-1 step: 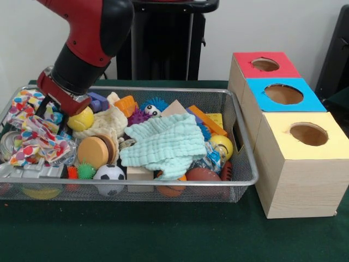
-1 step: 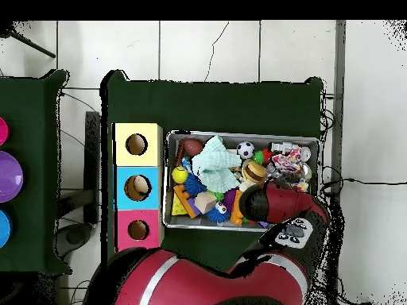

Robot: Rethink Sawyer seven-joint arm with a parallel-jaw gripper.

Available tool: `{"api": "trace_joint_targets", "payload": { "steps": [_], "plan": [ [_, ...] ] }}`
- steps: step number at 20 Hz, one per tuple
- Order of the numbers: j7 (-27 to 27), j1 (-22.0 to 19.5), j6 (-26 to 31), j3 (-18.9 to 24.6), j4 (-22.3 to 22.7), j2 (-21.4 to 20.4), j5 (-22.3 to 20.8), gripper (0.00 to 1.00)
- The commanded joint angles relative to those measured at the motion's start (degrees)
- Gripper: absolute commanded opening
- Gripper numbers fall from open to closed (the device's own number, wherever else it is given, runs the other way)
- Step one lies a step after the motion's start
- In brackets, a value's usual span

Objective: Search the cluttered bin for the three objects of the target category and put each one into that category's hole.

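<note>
Bin sat packed on the green table — your gripper was down in its left end by the yellow ball and polka-dot cloth; its jaws were open. A mint cloth covered the middle. Red box, blue box, yellow box — holes up, beside the bin.

The wire bin is packed rim to rim; a mint cloth blankets its centre, covering what lies beneath. The arm fills the 10 o'clock corner. Open green table lies at 6 o'clock. The 3 box holes at 3 o'clock stand unobstructed.
</note>
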Motion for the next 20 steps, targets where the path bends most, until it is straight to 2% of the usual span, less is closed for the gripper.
{"api": "trace_joint_targets", "payload": {
  "steps": [1,6,8,11,12,15,20],
  "plan": [
    [5.72,-3.73,-3.45,5.48,-2.06,1.71,0.48,0.00],
    [5.12,-4.06,-3.31,6.71,-1.65,0.62,0.11,0.00],
    [4.43,-5.65,-4.03,9.78,-0.54,-1.09,-0.32,0.00],
    [2.50,-7.81,-2.00,14.88,1.69,-5.39,-0.63,0.00],
    [1.99,-7.71,-0.83,15.29,1.92,-6.34,-0.65,0.00],
    [0.21,-9.27,3.79,20.29,4.11,-11.27,0.26,0.00],
    [0.72,-8.05,10.77,22.35,4.32,-15.48,2.43,0.00]
  ]
}}
